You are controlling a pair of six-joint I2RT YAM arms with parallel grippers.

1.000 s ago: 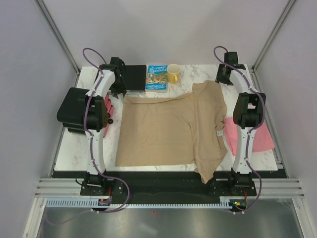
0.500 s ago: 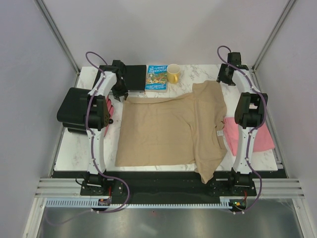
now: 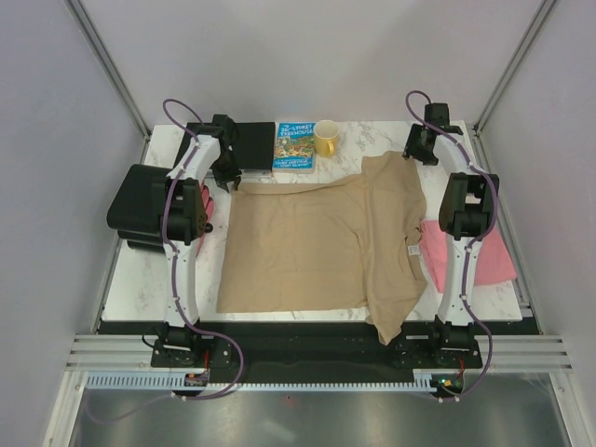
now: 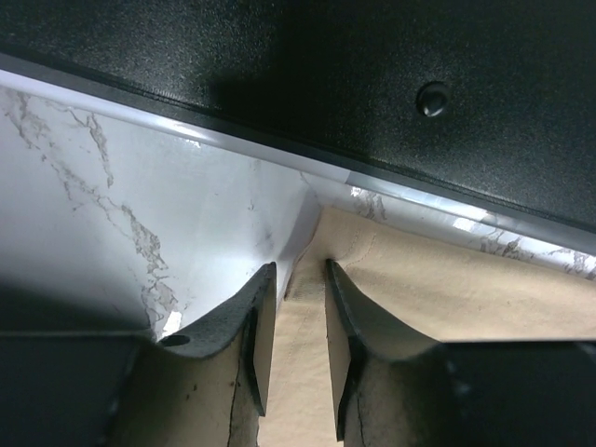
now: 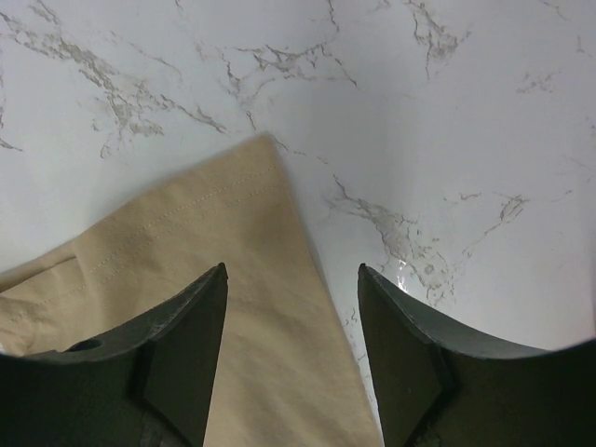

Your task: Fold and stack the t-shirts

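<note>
**Task items.** You are looking at the tan t-shirt (image 3: 298,247), which is lying spread flat across the middle of the counter (image 3: 140,279). Its right part is lying folded over as a strip running from far to near. The neck label (image 3: 411,250) is facing up, and the near end of the strip is hanging over the near edge of the counter. The pink t-shirt (image 3: 494,256) is lying at the right side of the counter, just beside the tan t-shirt's right edge. The right arm is partly hiding it in the top view.

**Left end effector.** The left end effector (image 4: 299,265) is sitting at the far-left corner of the tan t-shirt, close to the black box (image 4: 391,74) at the far edge. Its jaws are standing narrow but not closed. You are seeing a slim gap between the fingers (image 4: 259,326), with tan cloth lying in that gap.

**Right end effector.** The right end effector (image 5: 292,272) is positioned over the far-right corner of the tan t-shirt. Its jaws are standing wide and are holding nothing. The pointed corner of the cloth, with its hem stitching showing, is lying on the bare marble just beyond the fingertips.

**Other items.** A book (image 3: 295,146) and a yellow mug (image 3: 326,138) are standing just beside each other at the far side of the counter. Both are just beyond the tan t-shirt's far edge and between the two end effectors.
</note>
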